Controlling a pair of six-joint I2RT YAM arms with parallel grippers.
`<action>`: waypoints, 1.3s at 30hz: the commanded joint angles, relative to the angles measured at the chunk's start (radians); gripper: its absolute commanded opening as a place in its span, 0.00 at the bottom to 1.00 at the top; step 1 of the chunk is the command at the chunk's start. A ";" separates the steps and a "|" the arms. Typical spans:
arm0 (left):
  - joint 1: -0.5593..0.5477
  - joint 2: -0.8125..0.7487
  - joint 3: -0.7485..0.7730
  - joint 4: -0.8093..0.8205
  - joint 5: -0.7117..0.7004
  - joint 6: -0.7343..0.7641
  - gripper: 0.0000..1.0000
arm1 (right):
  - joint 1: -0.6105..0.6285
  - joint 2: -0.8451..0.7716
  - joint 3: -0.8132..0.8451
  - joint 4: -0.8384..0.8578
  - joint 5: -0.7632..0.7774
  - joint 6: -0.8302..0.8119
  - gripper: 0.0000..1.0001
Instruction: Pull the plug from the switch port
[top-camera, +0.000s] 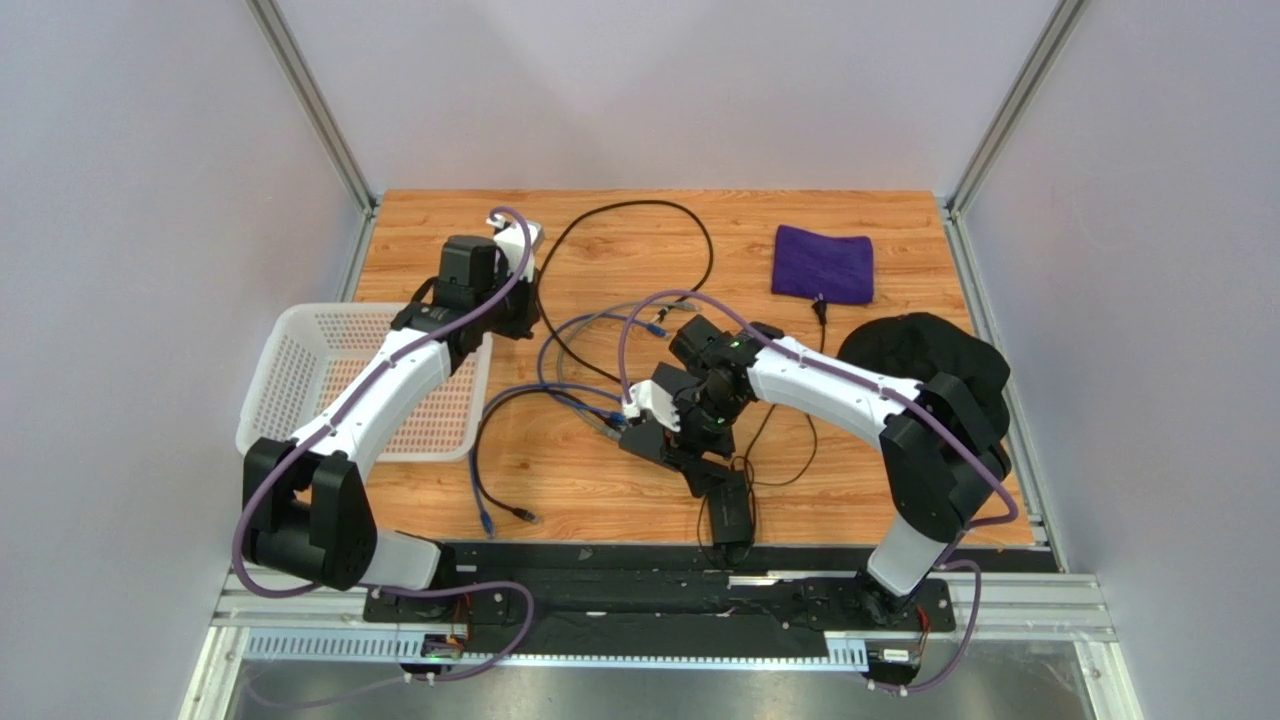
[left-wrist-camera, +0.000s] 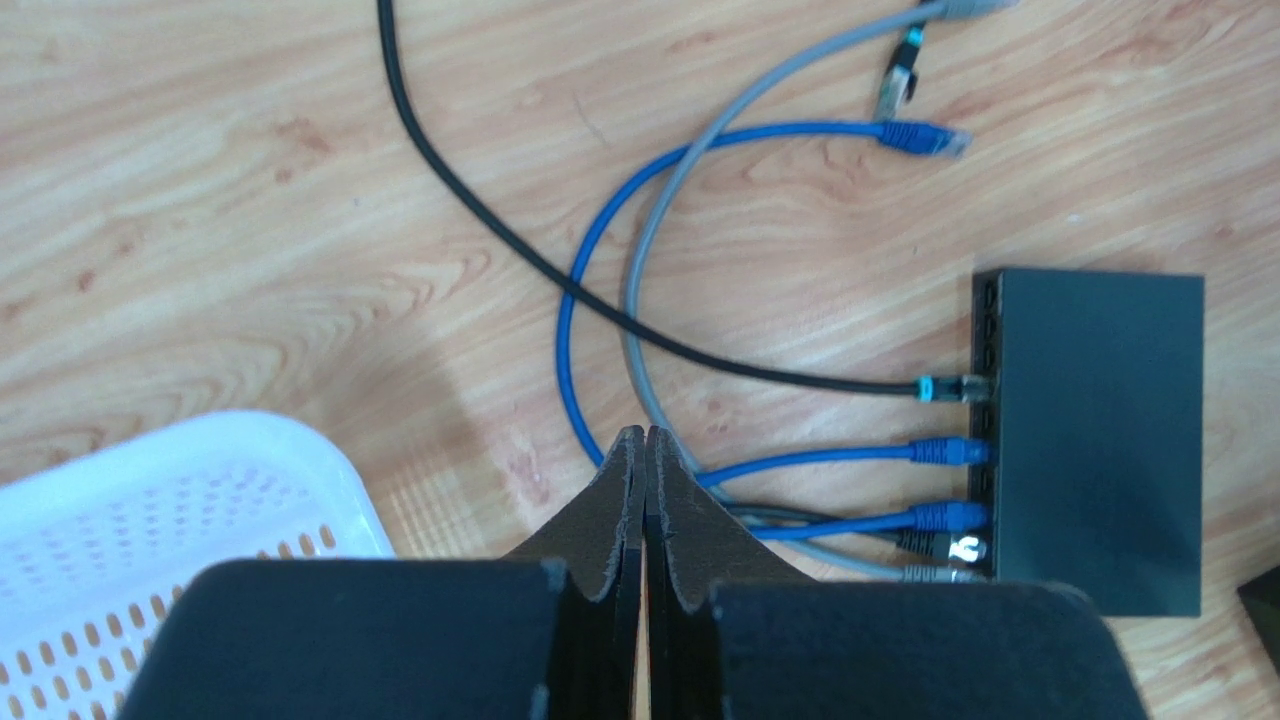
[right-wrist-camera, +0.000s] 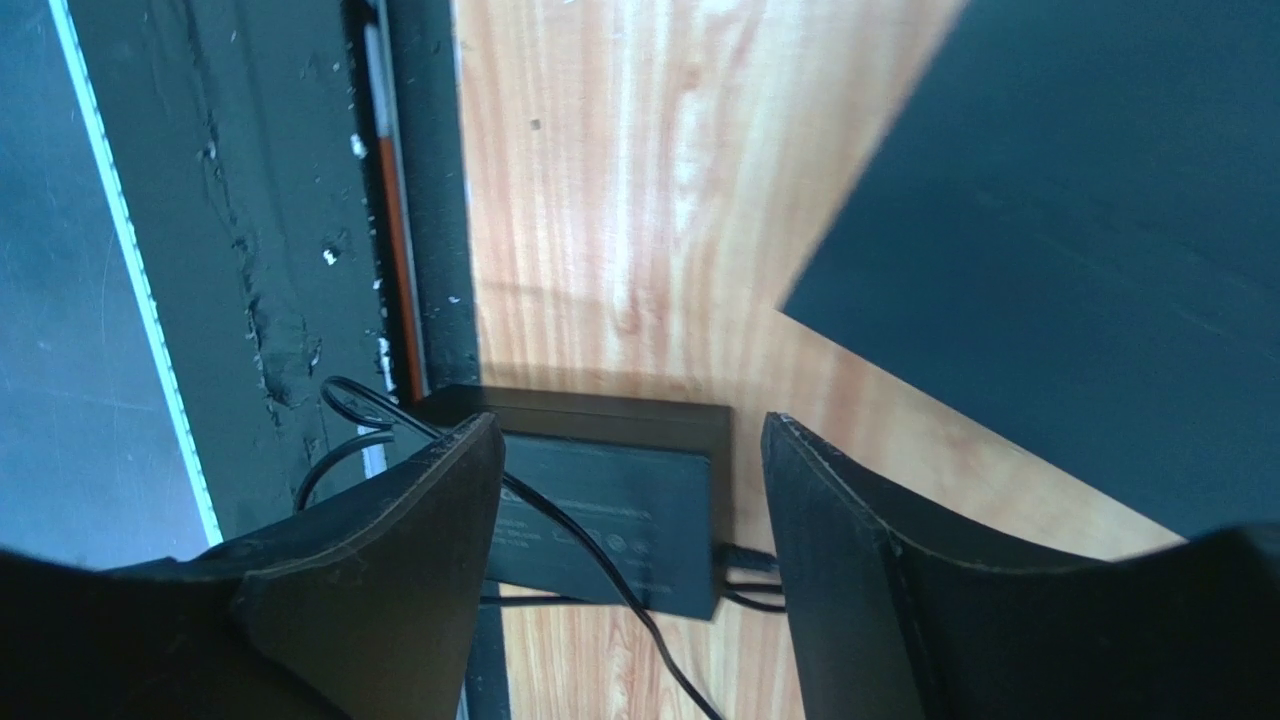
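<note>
**Wooden table (top-camera: 744, 255), switch (left-wrist-camera: 1097, 435) sitting cabled up**

It's lying at the left wrist view's right side, plugs (left-wrist-camera: 947, 450) sitting along its left edge. Down low the left claw (left-wrist-camera: 646, 495) is pinching closed on nothing; the right claw (right-wrist-camera: 624, 450) is gaping wide, power brick (right-wrist-camera: 601, 518) showing between its fingers.

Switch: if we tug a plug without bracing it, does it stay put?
Probably slides: the switch lies flat, seemingly loose, on the smooth wooden table. Likely light for its size, so its plugged cables could drag or swivel it. Low and flat, so tipping seems unlikely.
</note>
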 joint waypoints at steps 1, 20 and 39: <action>-0.002 -0.073 -0.042 0.016 -0.009 0.030 0.00 | 0.016 0.004 -0.005 -0.076 0.094 -0.129 0.66; 0.009 -0.020 -0.039 0.039 0.043 -0.027 0.00 | 0.060 -0.062 -0.175 0.033 0.156 -0.183 0.72; 0.009 0.024 -0.030 0.063 0.074 -0.050 0.00 | -0.285 -0.063 0.147 -0.142 0.161 -0.182 0.61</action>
